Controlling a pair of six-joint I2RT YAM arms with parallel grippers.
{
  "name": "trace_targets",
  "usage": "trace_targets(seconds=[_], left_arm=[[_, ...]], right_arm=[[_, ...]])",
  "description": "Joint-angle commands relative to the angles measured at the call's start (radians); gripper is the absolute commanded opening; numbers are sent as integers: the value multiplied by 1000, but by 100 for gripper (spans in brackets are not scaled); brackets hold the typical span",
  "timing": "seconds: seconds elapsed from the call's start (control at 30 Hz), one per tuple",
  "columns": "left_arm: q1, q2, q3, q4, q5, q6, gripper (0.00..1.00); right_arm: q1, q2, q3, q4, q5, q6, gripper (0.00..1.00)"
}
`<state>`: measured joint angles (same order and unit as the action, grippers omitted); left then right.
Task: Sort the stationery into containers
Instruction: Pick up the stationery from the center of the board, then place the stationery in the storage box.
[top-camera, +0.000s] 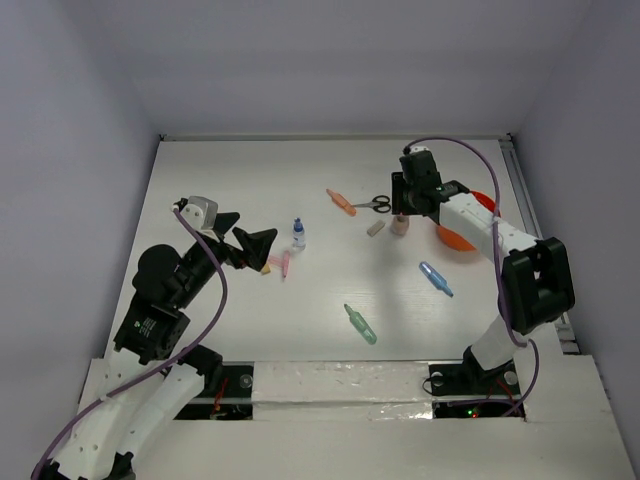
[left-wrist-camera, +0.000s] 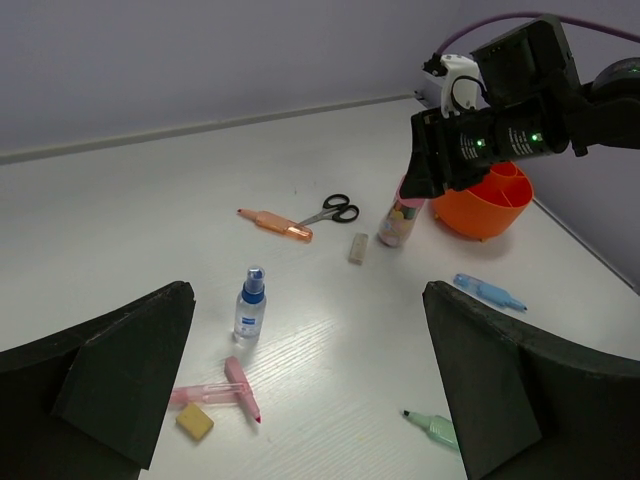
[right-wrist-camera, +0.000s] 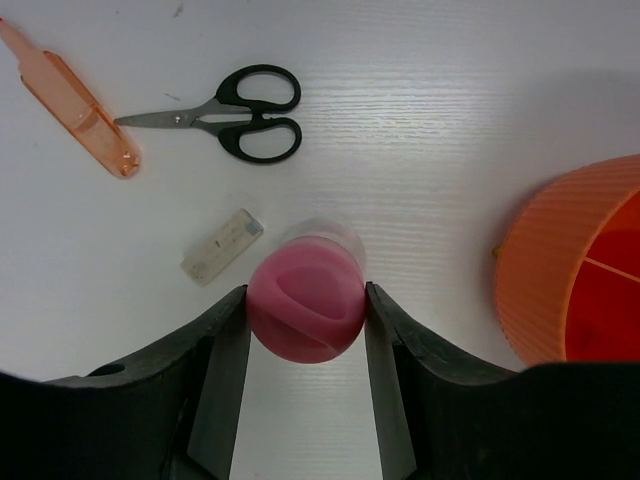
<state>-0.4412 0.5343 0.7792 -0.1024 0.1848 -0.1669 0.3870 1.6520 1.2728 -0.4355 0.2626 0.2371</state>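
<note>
My right gripper (right-wrist-camera: 306, 305) is shut on the pink lid of an upright clear tube (right-wrist-camera: 305, 310), its fingers pressing both sides. The tube (top-camera: 400, 226) stands just left of the orange bowl (top-camera: 456, 240) (right-wrist-camera: 560, 260). Black-handled scissors (right-wrist-camera: 235, 115), an orange marker (right-wrist-camera: 75, 100) and a grey eraser (right-wrist-camera: 222, 246) lie beyond it. My left gripper (left-wrist-camera: 308, 295) is held level, open and empty, to the left of the blue-capped bottle (left-wrist-camera: 250, 303), two pink markers (left-wrist-camera: 240, 385) and a yellow eraser (left-wrist-camera: 194, 421). A blue marker (top-camera: 435, 279) and a green marker (top-camera: 361, 324) lie nearer the front.
The orange bowl (left-wrist-camera: 485, 205) has inner dividers and sits close to the table's right edge, next to the right wall (top-camera: 580, 150). The back wall (top-camera: 330, 70) runs along the table's far edge.
</note>
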Motion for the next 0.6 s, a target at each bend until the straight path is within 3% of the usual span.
trace_targets(seconds=[0.0,0.23,0.43,0.57], left_arm=[[6,0,-1,43,19,6,99],[6,-2,-1,46,18,4,99],[-4,-43,-1,47,22,1,99],[-13,-66,-1,49,21,1,99]], right_arm=[[-2,-14,63,27,43,-10,24],[-11,-154,114,15,116,-25,15],[-108,-316,103,18,243,-48,13],[-198,-394,82,6,240,-44,13]])
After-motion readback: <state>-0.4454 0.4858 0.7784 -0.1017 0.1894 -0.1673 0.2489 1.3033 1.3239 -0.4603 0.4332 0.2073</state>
